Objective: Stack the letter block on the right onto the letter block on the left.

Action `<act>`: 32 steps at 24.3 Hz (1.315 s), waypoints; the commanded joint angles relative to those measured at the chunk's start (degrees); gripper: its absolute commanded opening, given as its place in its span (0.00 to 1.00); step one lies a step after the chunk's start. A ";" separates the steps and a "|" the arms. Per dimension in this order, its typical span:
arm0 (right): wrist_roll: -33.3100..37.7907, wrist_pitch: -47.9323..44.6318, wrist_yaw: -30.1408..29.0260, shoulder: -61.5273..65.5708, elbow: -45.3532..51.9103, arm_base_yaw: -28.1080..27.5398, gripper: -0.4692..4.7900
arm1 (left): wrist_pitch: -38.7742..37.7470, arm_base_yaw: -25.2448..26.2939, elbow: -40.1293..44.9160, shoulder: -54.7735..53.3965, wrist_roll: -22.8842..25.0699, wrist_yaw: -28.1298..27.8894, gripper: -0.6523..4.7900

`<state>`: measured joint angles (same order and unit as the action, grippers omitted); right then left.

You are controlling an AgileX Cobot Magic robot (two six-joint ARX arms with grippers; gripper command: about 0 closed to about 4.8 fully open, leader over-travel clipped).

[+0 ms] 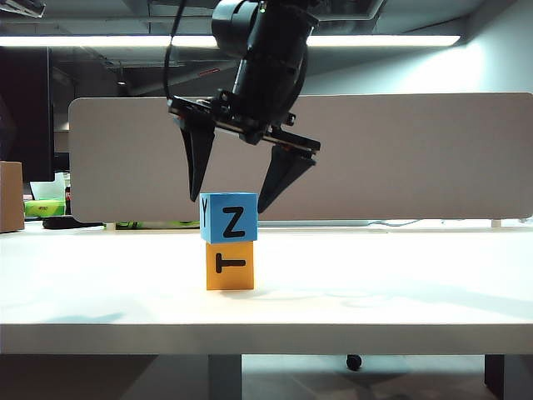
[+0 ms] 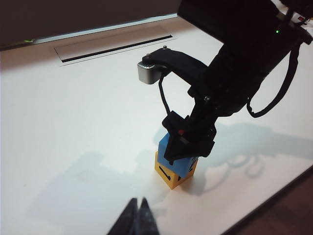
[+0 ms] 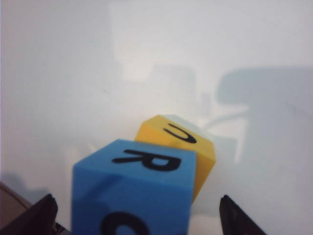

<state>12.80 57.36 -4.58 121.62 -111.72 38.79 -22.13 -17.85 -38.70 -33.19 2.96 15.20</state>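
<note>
blue block (image 1: 229,217) stacked on orange block (image 1: 230,265) — upright

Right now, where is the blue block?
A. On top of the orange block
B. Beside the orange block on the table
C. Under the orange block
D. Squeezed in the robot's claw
A: the blue block sits on the orange block, with the right gripper open around it, fingers apart from its sides.

right end effector (image 1: 230,205) straddles blue block (image 1: 229,217), clear gaps both sides.
</note>
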 commanded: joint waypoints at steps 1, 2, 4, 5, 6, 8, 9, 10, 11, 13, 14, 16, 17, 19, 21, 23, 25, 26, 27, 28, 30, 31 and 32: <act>-1.16 1.40 1.29 -1.62 -3.93 1.49 1.00 | 1.81 0.00 -0.42 0.13 -1.60 -5.22 0.11; -1.31 2.62 3.52 -2.34 -6.51 2.82 1.00 | 2.62 0.00 -0.42 0.17 -4.04 -10.01 0.11; -4.35 1.92 6.49 -4.48 -7.87 4.68 0.66 | 3.17 0.00 -0.39 1.27 -4.92 -13.79 0.11; -6.05 0.09 9.64 -6.43 -7.74 6.25 0.40 | 3.82 0.00 -0.37 2.82 -4.85 -15.80 0.11; -7.17 -1.16 11.69 -7.58 -7.74 7.19 0.30 | 4.59 0.00 -0.37 4.04 -4.44 -16.57 0.11; -9.68 -5.40 13.90 -10.34 -7.72 8.98 0.07 | 7.54 0.00 -0.37 7.52 -1.49 -16.74 0.11; -9.86 -6.84 13.90 -11.08 -7.72 9.29 0.07 | 8.46 0.00 -0.37 8.48 -0.59 -16.74 0.11; -9.86 -9.84 13.90 -12.55 -7.72 9.79 0.07 | 9.64 0.00 -0.37 10.58 1.53 -16.74 0.11; -9.86 -11.41 13.68 -13.31 -7.72 9.88 0.07 | 9.75 0.00 -0.35 11.47 2.40 -16.72 0.11; -11.30 -15.50 13.27 -15.23 -7.69 10.23 0.07 | 10.05 0.00 0.39 13.31 3.96 -16.65 0.11; -13.92 -18.23 13.25 -16.66 -7.69 10.64 0.07 | 11.58 0.00 2.05 14.56 4.11 -16.55 0.11; -15.34 -20.22 13.35 -17.97 -7.69 11.02 0.07 | 14.32 0.00 4.42 16.11 4.11 -16.48 0.11; -16.48 -21.33 13.35 -18.80 -7.67 11.37 0.07 | 15.63 0.00 5.66 16.85 4.09 -16.48 0.11; -18.82 -22.99 13.20 -21.51 -7.67 11.37 0.07 | 19.12 0.00 10.71 19.34 4.09 -16.52 0.11; -20.74 -22.73 12.48 -23.17 -7.58 11.34 0.07 | 20.39 0.00 13.97 20.37 4.09 -16.55 0.11; -21.84 -22.36 11.41 -24.48 -7.54 11.34 0.07 | 22.88 0.00 17.05 20.72 4.07 -16.52 0.11; -22.64 -21.57 9.99 -27.69 -6.64 11.34 0.07 | 24.94 0.00 21.14 20.72 4.09 -16.70 0.11; -23.61 -21.11 10.01 -29.35 -5.51 11.28 0.07 | 24.96 0.00 22.53 20.72 4.09 -17.51 0.11; -23.80 -20.92 10.01 -30.64 -4.22 11.19 0.07 | 24.92 0.00 23.30 20.72 4.09 -18.29 0.11; -23.85 -20.79 10.05 -31.43 -3.37 11.17 0.07 | 24.87 0.00 23.63 20.72 4.09 -18.27 0.11; -25.07 -20.79 10.27 -35.85 2.23 11.08 0.07 | 24.81 0.00 25.00 20.70 4.09 -18.73 0.11; -25.05 -21.35 10.25 -39.23 6.99 10.93 0.07 | 24.68 0.00 25.53 20.72 4.04 -19.10 0.11; -25.05 -22.01 10.25 -40.89 9.40 10.91 0.07 | 24.44 0.00 25.68 20.72 4.00 -19.06 0.11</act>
<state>-12.01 36.64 5.58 82.67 -104.77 49.84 1.65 -17.82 -13.06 -12.49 6.85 -3.60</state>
